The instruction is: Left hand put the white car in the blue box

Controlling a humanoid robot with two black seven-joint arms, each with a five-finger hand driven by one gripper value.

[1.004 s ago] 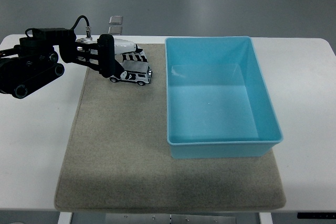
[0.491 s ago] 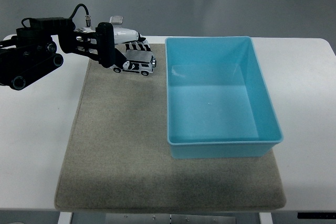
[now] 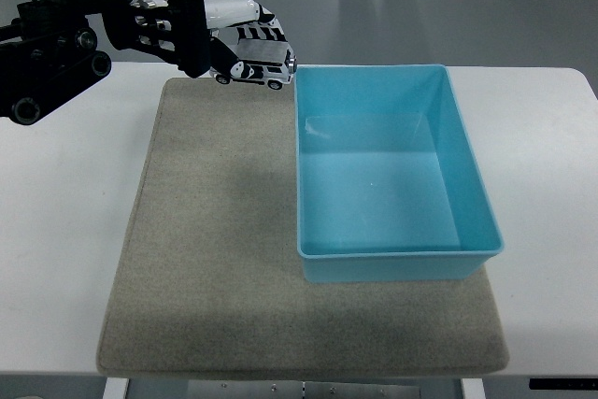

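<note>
With the left hand (image 3: 210, 30) clamped on the white car (image 3: 254, 70), held aloft just outside the blue box (image 3: 472, 170) (at its far left corner), carry it well past the rim before letting go.

white table (image 3: 75, 231), grey mat (image 3: 215, 259)

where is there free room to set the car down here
The blue box is empty inside. The grey mat left of it is bare to its near edge. It is crowded only at the box's far-left corner, where the left hand holds the white car.
</note>
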